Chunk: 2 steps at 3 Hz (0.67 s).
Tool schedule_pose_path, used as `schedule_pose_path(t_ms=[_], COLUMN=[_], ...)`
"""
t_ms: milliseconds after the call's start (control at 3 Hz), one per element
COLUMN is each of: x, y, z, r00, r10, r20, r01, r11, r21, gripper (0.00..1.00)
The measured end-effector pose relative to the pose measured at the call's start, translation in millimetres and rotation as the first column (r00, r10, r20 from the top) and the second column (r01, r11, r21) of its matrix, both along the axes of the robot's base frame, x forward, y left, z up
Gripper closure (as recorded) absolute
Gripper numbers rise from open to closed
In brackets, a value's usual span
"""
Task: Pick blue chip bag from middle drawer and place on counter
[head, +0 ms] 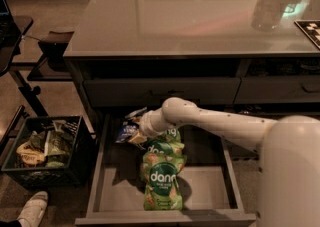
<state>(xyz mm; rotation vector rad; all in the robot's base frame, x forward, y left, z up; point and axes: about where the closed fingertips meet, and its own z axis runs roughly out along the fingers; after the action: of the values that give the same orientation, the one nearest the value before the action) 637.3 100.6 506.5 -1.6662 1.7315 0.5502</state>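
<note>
The middle drawer (107, 181) is pulled open below the counter (165, 16). The blue chip bag (124, 132) is held up at the drawer's back left, dark blue with a pale panel, partly hidden by my gripper. My gripper (134, 132) is closed on the bag, at the end of the white arm that reaches in from the right. Two green "dang" bags (162, 176) lie in the middle of the drawer, just right of and in front of the gripper.
A black crate (45, 148) of snack bags stands on the floor left of the drawer. A white shoe (32, 208) is at the bottom left. Closed narrower drawers (280, 88) sit at the right. A glass (267, 8) and a checkered board (310, 28) are on the counter's far right.
</note>
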Motion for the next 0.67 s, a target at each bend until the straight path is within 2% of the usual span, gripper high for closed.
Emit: schedule_pose_path(t_ms=[333,667], x=[-24.9,-46.8], y=[-8.4,-24.1], z=[24.4,74.9], r00=[0.9973,0.9905], r10=[0.068,0.132], r20=[-0.027,0.037], r01=[-0.066,-0.137], r11=[0.994,0.97], r21=[0.089,0.201], gripper=[1.0,1.0])
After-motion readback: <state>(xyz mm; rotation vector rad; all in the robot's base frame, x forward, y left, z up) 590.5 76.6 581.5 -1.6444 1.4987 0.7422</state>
